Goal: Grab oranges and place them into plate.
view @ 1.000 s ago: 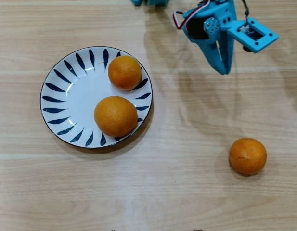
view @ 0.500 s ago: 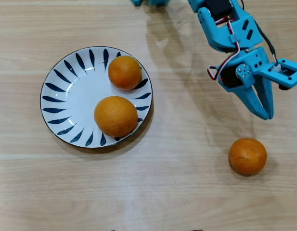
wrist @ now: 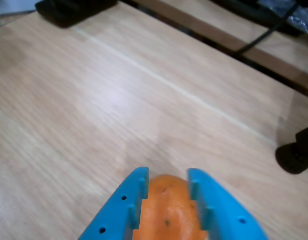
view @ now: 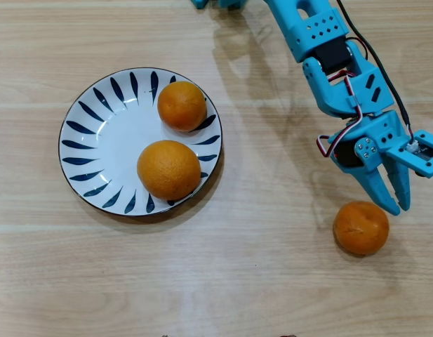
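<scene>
Overhead view shows two oranges [view: 170, 168] [view: 182, 105] already on the plate [view: 86, 151], leaving the third [view: 361, 227], which the gripper [view: 397, 205] is near, slightly parted, not clamped.

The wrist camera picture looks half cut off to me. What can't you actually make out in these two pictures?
- Loose orange: wrist view, lower part cut off by the bottom edge, sides covered by the gripper fingers.
- Whether the fingers touch that orange: unclear in both views.
- Arm base: overhead view, cut off by the top edge.
- Dark objects beyond the table: wrist view, blurred.
</scene>
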You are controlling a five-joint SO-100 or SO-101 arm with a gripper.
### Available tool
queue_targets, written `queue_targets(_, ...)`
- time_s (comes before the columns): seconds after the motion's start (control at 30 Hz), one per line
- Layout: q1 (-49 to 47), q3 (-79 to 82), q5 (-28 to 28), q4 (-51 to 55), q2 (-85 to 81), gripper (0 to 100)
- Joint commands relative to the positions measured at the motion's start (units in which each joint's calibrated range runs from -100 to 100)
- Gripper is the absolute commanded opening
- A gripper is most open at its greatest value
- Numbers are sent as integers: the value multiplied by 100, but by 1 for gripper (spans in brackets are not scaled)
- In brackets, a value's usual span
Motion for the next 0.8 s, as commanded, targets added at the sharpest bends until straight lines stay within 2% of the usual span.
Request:
queue_targets(0.0, -2, -347, -21, -83, -51, 30)
queue_targets(0.1, -74, -347, -68, -83, -34, 39)
queue_targets(0.2, -107, -347, -104, -83, -26, 39)
queue_targets(0.5, -324, -438, -867, 106, 558, 41)
queue_targets(0.77, -308, -673, -888, 72, 980, 42)
